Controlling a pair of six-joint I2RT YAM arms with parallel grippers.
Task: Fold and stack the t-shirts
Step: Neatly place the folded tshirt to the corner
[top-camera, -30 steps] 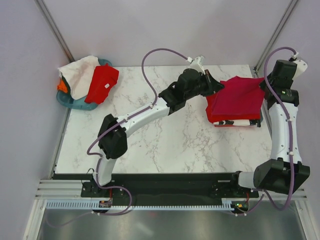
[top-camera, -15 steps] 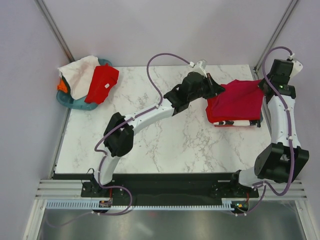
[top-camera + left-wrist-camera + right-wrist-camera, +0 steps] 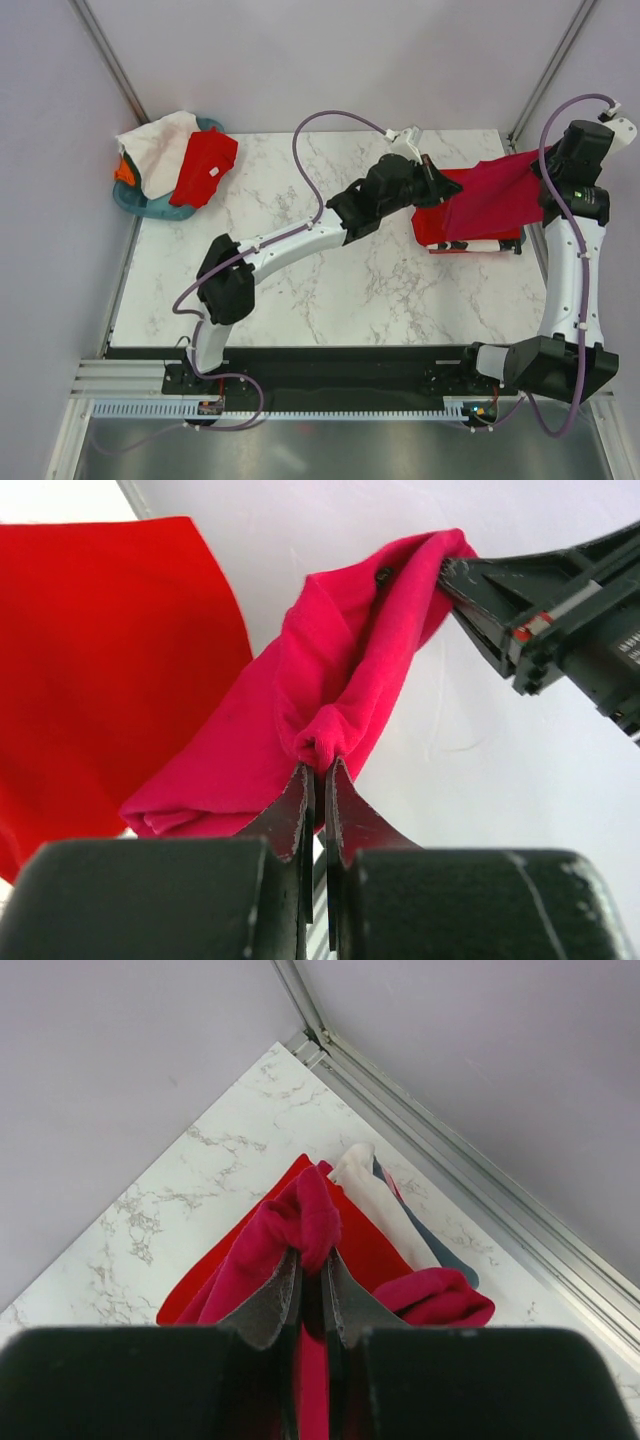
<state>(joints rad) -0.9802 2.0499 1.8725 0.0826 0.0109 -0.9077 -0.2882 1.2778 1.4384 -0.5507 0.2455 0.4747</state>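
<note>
1. Left tool [image 3: 318, 770]: the jaws are pressed together on a bunched fold of the crimson-magenta soft cloth t-shirt [image 3: 490, 195]. The left wrist view shows no gap beyond the pinched cloth.
2. Right tool [image 3: 312, 1260]: it is clamped in the same way on a second bunch of the same garment, at the end nearest the right rear corner of the white marbled tabletop [image 3: 330, 270].
3. Position of the garment: it is off the tabletop, strung between the two tools as a slack, partly gathered band over the right rear area. From overhead I cannot tell whether its lower edge touches the pile beneath.
4. Pile beneath: a folded bright red cloth t-shirt [image 3: 430, 222] lies on a black-and-white patterned t-shirt [image 3: 480, 243], whose edge shows at the near side.
5. Reason for the hold, as judged: gripping at two separated points keeps the cloth spread and under control above the pile. This suits either drawing it out flat or laying it down as the next layer.
6. Outstanding work: the round teal plastic basket [image 3: 140, 207] at the left rear holds a loose white cloth t-shirt [image 3: 155, 148], a second bright red t-shirt [image 3: 205, 165] and an orange one [image 3: 123, 172], all unfolded. The task is judged to be well short of completion.
</note>
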